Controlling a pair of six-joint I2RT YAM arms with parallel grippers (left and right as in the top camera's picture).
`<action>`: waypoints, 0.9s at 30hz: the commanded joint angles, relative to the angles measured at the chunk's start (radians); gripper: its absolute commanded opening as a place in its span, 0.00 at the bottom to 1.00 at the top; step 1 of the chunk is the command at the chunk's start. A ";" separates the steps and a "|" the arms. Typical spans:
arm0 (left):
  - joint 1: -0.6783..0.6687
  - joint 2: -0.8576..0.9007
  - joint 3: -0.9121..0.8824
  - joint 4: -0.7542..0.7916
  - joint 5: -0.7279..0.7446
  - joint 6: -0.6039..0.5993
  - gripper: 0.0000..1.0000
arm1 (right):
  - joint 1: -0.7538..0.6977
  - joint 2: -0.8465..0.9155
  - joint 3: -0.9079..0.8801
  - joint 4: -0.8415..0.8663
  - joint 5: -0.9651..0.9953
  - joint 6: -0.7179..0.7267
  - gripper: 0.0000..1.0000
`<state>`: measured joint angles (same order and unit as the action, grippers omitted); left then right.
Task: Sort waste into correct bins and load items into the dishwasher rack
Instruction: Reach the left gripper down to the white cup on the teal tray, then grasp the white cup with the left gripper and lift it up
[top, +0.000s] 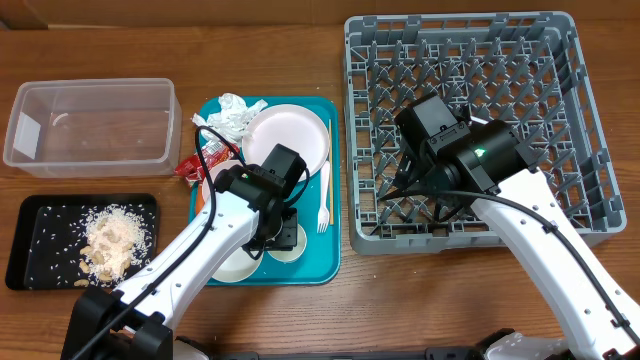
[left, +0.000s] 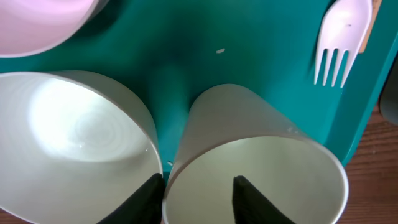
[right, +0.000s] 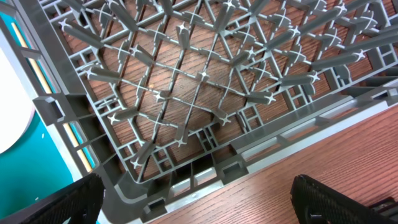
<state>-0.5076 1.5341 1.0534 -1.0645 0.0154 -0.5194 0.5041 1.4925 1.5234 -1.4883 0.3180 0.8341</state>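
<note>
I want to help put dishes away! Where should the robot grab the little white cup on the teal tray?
Best bet: pinch its thin rim wall from straight above. The cup stands mouth-up, so one finger goes inside, one outside. The closing left pincer hangs over the rim beside the bowl.

Overhead view: bright, even light from above, faint soft shadows on the bench, a pale sheen on the clear tub. Left wrist view: close and softly focused, a white hot spot inside the bowl, deep shadow on the teal tray beside the cup. Right wrist view: the rack sharp at centre, its bars bowed toward the frame edges, the right gripper only dark blurred shapes in the lower corners.
</note>
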 joint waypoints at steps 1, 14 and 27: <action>-0.003 0.004 -0.007 0.008 0.007 -0.013 0.28 | -0.002 -0.011 0.019 0.002 0.004 0.005 1.00; -0.001 0.001 0.105 -0.064 0.095 -0.063 0.04 | -0.002 -0.011 0.019 0.002 0.005 0.004 1.00; 0.147 0.001 0.521 -0.228 0.593 0.166 0.04 | -0.002 -0.011 0.019 0.023 0.002 0.004 1.00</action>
<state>-0.4397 1.5387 1.5364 -1.3022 0.4278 -0.4107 0.5041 1.4925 1.5234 -1.4853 0.3172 0.8337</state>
